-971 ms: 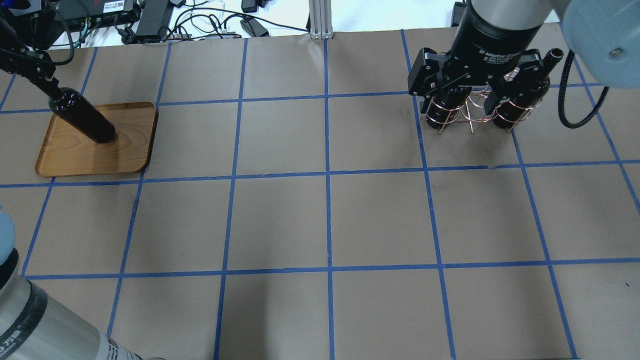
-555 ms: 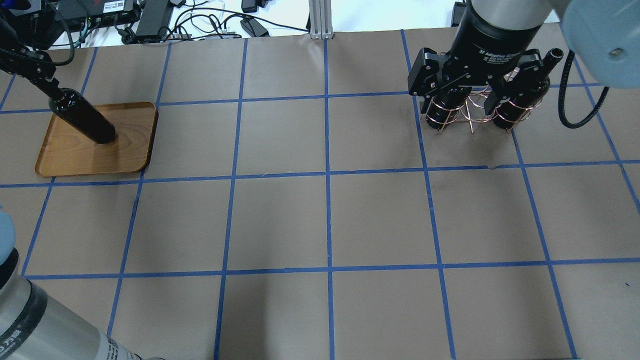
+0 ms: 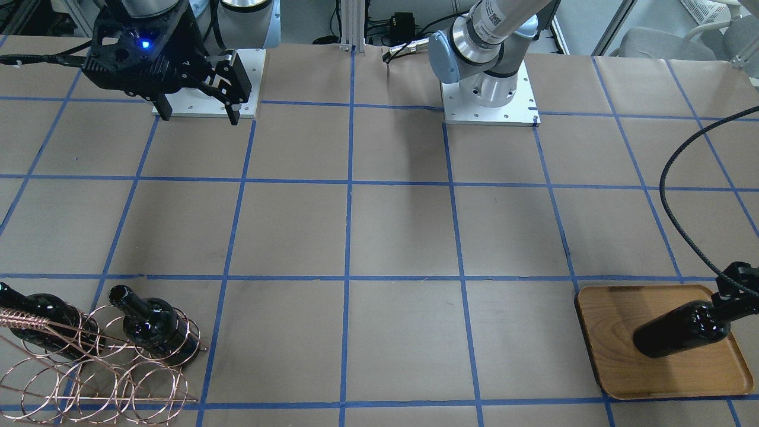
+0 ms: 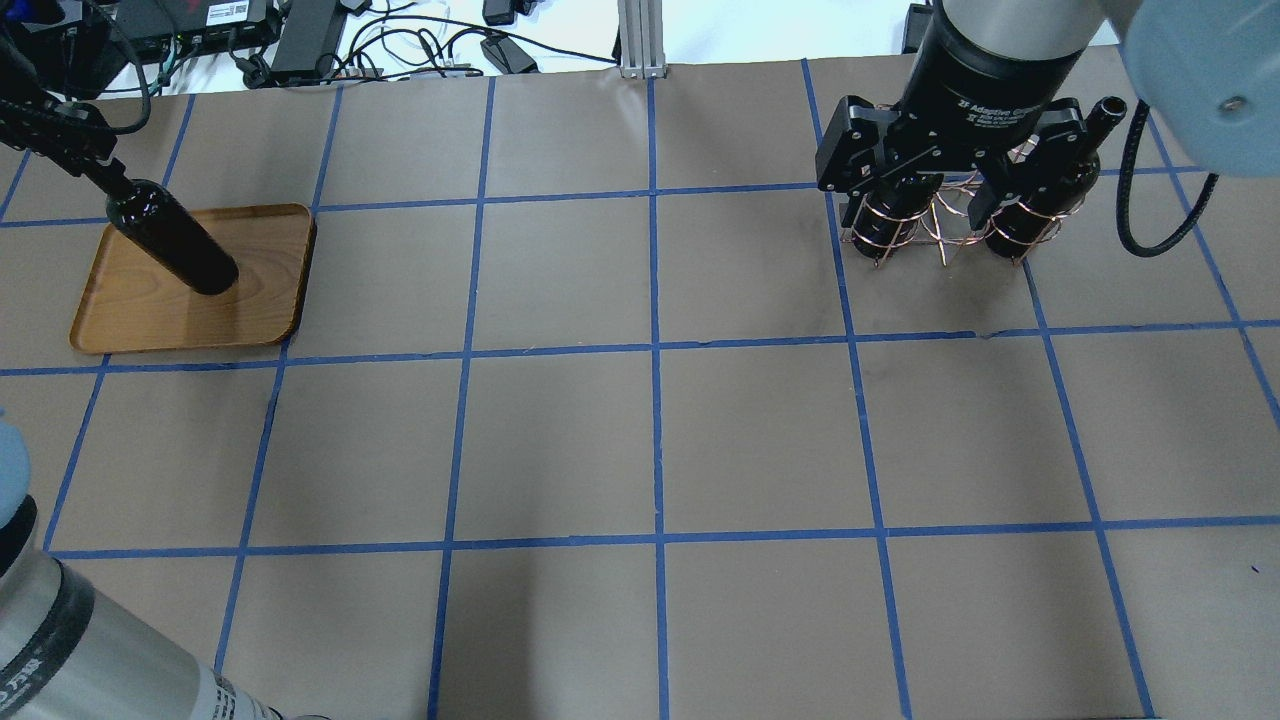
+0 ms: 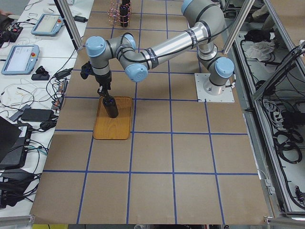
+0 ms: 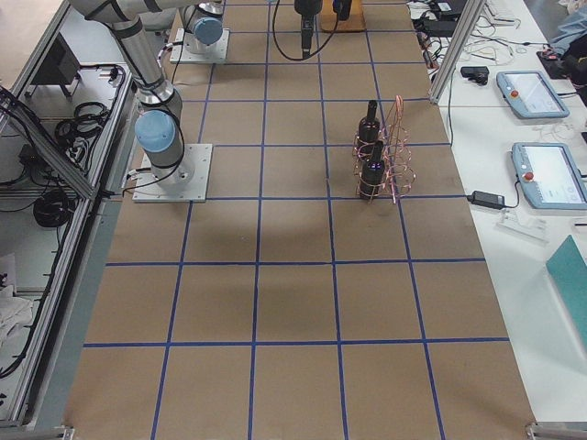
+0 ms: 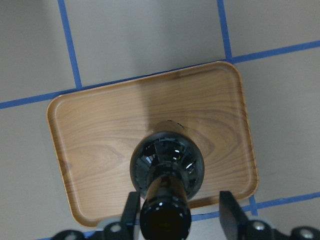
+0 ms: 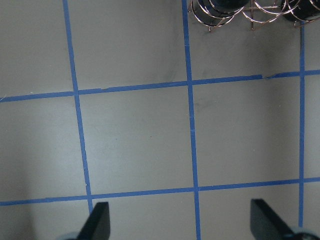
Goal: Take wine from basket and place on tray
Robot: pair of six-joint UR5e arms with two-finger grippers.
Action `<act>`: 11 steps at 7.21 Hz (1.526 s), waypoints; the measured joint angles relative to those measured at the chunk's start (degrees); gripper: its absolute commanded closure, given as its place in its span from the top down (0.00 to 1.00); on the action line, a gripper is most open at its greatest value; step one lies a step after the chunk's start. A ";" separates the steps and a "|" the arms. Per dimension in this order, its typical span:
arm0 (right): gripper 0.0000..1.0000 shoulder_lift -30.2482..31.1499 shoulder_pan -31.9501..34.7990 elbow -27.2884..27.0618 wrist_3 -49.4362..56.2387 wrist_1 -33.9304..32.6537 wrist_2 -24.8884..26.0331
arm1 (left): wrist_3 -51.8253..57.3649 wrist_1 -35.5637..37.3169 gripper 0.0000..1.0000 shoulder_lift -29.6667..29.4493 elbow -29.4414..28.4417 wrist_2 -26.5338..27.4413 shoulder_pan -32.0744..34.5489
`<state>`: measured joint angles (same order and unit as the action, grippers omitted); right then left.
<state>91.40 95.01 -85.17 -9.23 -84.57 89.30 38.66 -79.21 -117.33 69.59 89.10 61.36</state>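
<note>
A near-black wine bottle (image 4: pixel 175 245) stands on the wooden tray (image 4: pixel 130 320) at the far left; it also shows in the left wrist view (image 7: pixel 167 165) and front view (image 3: pixel 676 332). My left gripper (image 7: pixel 179 215) is around its neck, its jaws slightly apart, with a gap at the right finger. The copper wire basket (image 4: pixel 940 225) at the far right holds two more bottles (image 3: pixel 154 326) (image 3: pixel 35 314). My right gripper (image 4: pixel 915 205) hovers open and empty above the table, on the robot's side of the basket (image 8: pixel 250 10).
Cables and power bricks (image 4: pixel 300 40) lie beyond the table's far edge beside an aluminium post (image 4: pixel 640 40). A black cable (image 3: pixel 682 178) loops over the table towards the left wrist. The arm bases (image 3: pixel 489 89) are bolted at the robot's edge.
The bottle on the tray and the left gripper have shifted slightly to the right and nearer. The right arm and basket have not moved.
</note>
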 measured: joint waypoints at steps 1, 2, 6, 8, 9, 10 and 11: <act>1.00 0.00 0.00 0.00 0.00 -0.02 0.00 | -0.03 -0.23 1.00 0.76 0.10 0.11 0.03; 1.00 0.00 0.00 0.00 0.00 0.00 0.00 | -0.20 -1.34 1.00 2.21 0.24 0.33 0.22; 1.00 0.00 0.00 -0.03 0.00 -0.06 -0.08 | -5.45 -6.22 1.00 13.12 6.04 0.20 6.10; 1.00 0.00 0.00 -0.06 0.00 -0.09 -0.12 | -19.35 -6.73 1.00 18.38 9.55 1.07 14.71; 1.00 -0.01 0.00 -0.08 0.02 -0.24 -0.12 | -25.93 -6.48 1.00 20.10 11.35 1.81 18.38; 1.00 -0.05 0.00 -0.08 0.06 -0.74 -0.15 | -31.28 -6.37 1.00 21.72 12.60 2.17 21.36; 1.00 -0.08 0.00 -0.09 0.04 -1.82 -0.15 | -34.82 -6.45 1.00 23.30 13.49 2.37 23.76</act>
<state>91.33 95.01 -85.25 -9.19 -86.39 89.14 3.84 -85.66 -94.03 83.09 91.47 85.12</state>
